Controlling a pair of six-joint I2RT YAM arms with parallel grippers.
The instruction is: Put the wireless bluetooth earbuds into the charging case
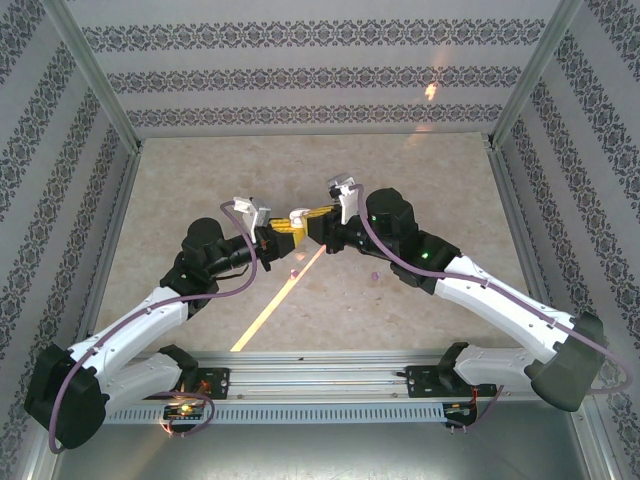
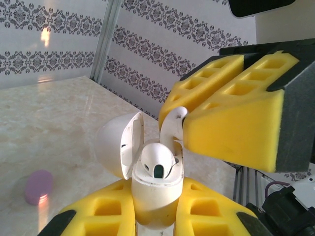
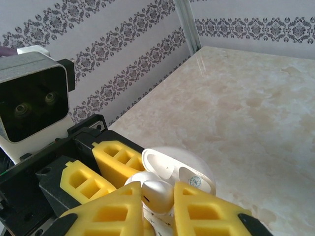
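Overhead view: the two arms meet above the middle of the marbled bench (image 1: 200, 190), the left claw (image 1: 281, 235) and right claw (image 1: 316, 224) tip to tip.

Left wrist view: the left claw (image 2: 155, 199) is closed on the lower body of the white charging case (image 2: 152, 209), one yellow foam finger (image 2: 106, 211) on each side, holding it upright and clear of the bench. The case lid (image 2: 115, 147) is hinged open and leans to the left. A white earbud (image 2: 157, 163) sits with its rounded head in the mouth of the case, a small dark window on the head facing the camera. A second white earbud rises beside that head into the tips of the right claw (image 2: 180, 116), which enters from the upper right with its fingers drawn almost together around it.

Right wrist view: the right claw (image 3: 157, 191) has narrowed to a small gap, and a white earbud (image 3: 157, 194) lies in that gap, overlapped by a foam finger on either side. Just beyond it stands the open lid (image 3: 184, 169). The left claw's fingers (image 3: 115, 157) reach in from the left, beneath the left wrist camera housing (image 3: 32, 96).

On the bench, below and near the claws, lie two small purple pieces, one (image 1: 293, 272) under the left claw and the other (image 1: 373, 277) beside the right forearm; their form cannot be told at this size. The left wrist view shows a flat, rounded purple piece (image 2: 39, 187) resting on the bench, well apart from the case.
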